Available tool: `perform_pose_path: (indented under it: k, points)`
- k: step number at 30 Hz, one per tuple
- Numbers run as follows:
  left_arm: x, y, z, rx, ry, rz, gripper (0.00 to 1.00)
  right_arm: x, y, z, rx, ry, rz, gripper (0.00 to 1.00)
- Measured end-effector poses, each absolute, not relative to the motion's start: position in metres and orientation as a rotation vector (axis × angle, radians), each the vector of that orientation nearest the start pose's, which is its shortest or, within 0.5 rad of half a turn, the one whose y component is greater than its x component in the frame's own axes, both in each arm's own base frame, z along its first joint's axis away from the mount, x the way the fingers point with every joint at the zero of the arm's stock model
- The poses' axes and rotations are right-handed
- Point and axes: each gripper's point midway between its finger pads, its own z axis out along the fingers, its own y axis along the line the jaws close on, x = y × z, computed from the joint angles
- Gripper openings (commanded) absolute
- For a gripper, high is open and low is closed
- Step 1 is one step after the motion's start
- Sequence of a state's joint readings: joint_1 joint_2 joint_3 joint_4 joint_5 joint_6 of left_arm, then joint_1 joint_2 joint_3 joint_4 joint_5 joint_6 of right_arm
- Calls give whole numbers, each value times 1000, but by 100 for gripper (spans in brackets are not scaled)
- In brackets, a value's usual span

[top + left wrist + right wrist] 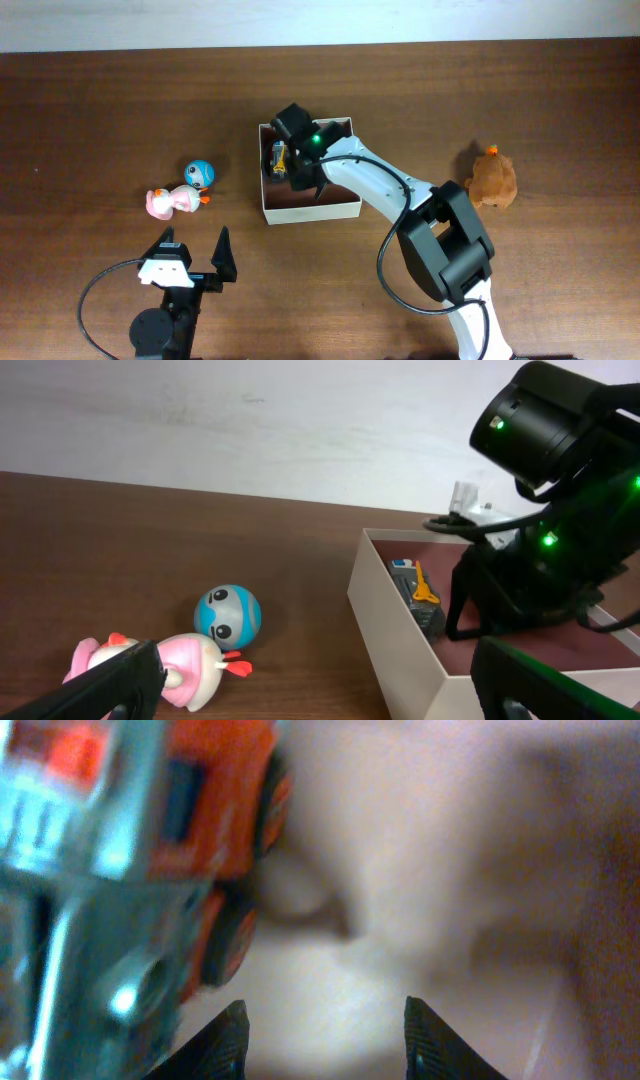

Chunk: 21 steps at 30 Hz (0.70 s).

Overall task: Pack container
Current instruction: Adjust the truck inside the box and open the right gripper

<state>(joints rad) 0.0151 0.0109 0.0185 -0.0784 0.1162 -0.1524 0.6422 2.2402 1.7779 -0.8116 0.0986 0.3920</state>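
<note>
Toy truck (pixel 130 870) lies beside your right tool (pixel 325 1035), jaws part-open and empty, inside the container (pixel 320 210) at mid-counter (pixel 100 110); placing looks done, so withdraw and send the wide-open left tool (pixel 195 247) for the pink toy (pixel 165 202).

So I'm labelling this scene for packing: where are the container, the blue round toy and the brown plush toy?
container (pixel 300 211), overhead view, on its cream front wall.
blue round toy (pixel 200 173), overhead view, on its face.
brown plush toy (pixel 492 181), overhead view, on its body.

The container (pixel 310 210) is cream outside, pink-brown inside; the toy truck (pixel 279 158) grey-and-orange.
</note>
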Motion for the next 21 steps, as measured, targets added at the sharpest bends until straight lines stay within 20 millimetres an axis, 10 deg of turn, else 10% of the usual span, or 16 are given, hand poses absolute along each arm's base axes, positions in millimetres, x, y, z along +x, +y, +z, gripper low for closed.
perform_pose_path:
  k: [21]
  points:
    - [245, -16, 161, -49, 1644, -200, 100, 442, 304, 43, -372, 2709, 307, 43]
